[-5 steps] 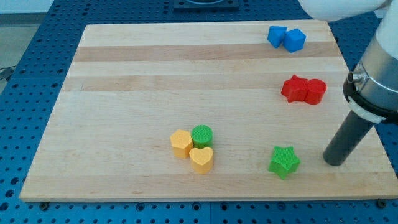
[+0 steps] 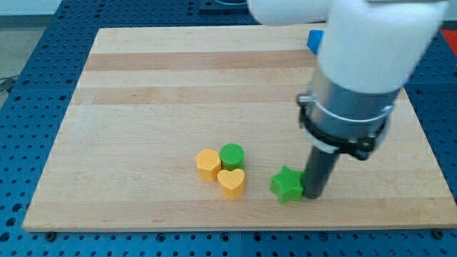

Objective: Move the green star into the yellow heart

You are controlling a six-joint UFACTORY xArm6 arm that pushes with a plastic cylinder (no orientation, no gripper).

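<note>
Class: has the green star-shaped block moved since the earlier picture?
Yes. The green star-shaped block has slid towards the view's left, closer to the unmoved yellow heart-shaped block; my tip sits against its right side.

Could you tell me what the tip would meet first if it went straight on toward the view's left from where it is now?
My tip sits against the green star on its right side, so it meets that first; the yellow heart lies next in line.

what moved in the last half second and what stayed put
My tip swept toward the view's left and now sits against the right side of the green star, which slid left toward the yellow heart. The heart, the green cylinder and the other yellow block stayed put. The arm now hides most of the blocks at upper right.
</note>
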